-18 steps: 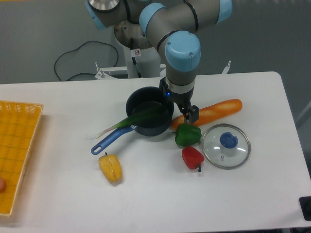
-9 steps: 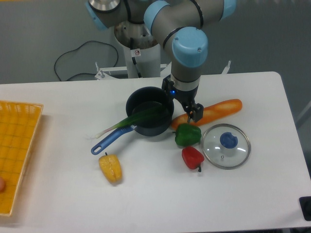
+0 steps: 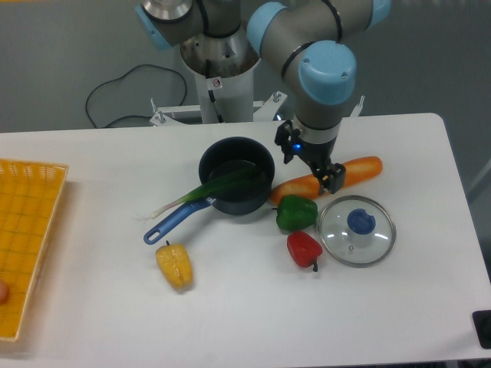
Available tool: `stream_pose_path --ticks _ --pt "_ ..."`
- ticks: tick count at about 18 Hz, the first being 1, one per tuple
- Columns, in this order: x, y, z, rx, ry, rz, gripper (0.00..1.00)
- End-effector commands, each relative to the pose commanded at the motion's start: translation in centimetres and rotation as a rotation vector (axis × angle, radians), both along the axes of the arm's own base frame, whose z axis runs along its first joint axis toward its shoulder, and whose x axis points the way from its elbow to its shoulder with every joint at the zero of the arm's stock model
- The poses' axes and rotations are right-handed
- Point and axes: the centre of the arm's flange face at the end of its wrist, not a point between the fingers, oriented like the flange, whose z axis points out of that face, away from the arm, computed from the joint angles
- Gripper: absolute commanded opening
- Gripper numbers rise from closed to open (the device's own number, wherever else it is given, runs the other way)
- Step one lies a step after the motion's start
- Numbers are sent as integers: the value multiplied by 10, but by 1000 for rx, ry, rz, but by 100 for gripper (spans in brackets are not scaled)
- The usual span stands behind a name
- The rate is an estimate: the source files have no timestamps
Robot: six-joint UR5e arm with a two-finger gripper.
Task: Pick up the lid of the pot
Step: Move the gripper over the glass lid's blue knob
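Observation:
The gripper (image 3: 310, 174) hangs above the orange baguette-like item, with its fingers spread and nothing seen between them. It is up and to the left of the pot lid (image 3: 345, 246), and does not touch it. The lid is clear glass with a pale rim and a round blue knob (image 3: 360, 221), lying flat on the right part of the table, knob up.
Left of the gripper is a black pan (image 3: 244, 201) with a blue handle, a green leek (image 3: 222, 184) lying across it. A green pepper (image 3: 296, 213) and a red pepper (image 3: 304, 250) sit just left of the lid. A yellow item (image 3: 175, 266) and an orange crate (image 3: 54, 184) are farther left.
The arm and gripper have moved right, from beside the pan toward the lid's side of the table. The fingers remain apart, and the objects have stayed in place.

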Motion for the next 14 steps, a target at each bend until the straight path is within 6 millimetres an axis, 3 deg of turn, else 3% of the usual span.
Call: stream_pose_path --ticks 3,10,14 --pt "-13 -1 -1 45 13 29 100" --pt "-46 -37 -4 94 -5 150 100" --pt "-58 -36 -23 85 -22 165 100"
